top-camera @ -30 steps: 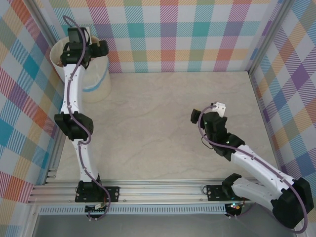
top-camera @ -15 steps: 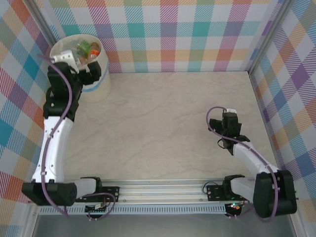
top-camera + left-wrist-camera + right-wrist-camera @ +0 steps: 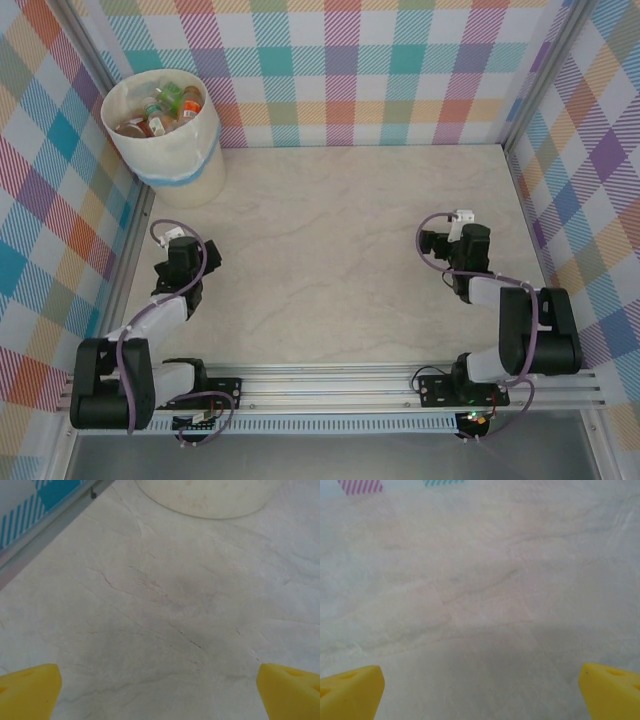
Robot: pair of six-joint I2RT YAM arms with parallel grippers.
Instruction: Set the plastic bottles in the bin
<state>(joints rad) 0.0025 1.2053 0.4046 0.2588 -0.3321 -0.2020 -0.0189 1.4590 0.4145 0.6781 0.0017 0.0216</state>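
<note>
Both arms have folded back toward their bases; left gripper (image 3: pixel 159 692) and right gripper (image 3: pixel 481 692) hang over the bench (image 3: pixel 330 230), jaws spread. Plastic bottles (image 3: pixel 160 110) sit in the bin (image 3: pixel 195 160), far left, labels unreadable.

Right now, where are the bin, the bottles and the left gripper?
bin (image 3: pixel 197 148): top view, its outer wall.
bottles (image 3: pixel 160 110): top view, middle of the pile.
left gripper (image 3: pixel 160 690): left wrist view, between its fingertips.

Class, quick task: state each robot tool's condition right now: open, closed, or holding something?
Left tool: open, holding nothing.
Right tool: open, holding nothing.
</note>
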